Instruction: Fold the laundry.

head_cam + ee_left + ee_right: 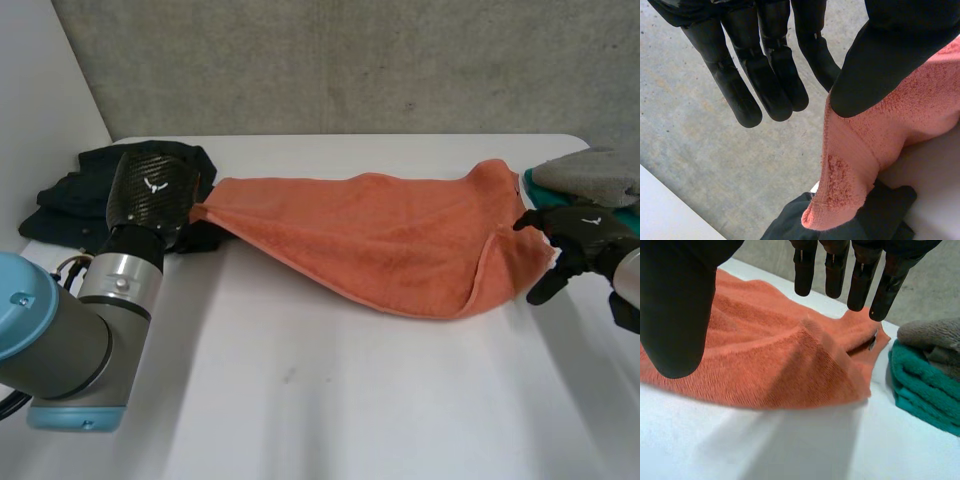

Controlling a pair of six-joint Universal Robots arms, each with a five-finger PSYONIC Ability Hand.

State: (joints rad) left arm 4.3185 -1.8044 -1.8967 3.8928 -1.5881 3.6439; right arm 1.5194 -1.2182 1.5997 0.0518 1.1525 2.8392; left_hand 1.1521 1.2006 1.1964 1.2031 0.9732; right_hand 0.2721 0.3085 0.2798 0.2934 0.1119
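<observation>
White table, concrete wall behind: orange towel lies along far edge betw. left hand & right hand, left gripping towel's left end, right open, gripping nothing; prob. light, limp, non-slip terry, so pinch end corners.

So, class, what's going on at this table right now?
A two-armed robot is working on an orange towel spread across the white table. Its left hand is at the towel's left corner, by a pile of dark clothes; its right hand is at the towel's right end, beside a stacked teal towel and grey towel. The left hand is gripping the towel; the right hand is open, gripping nothing yet.
</observation>
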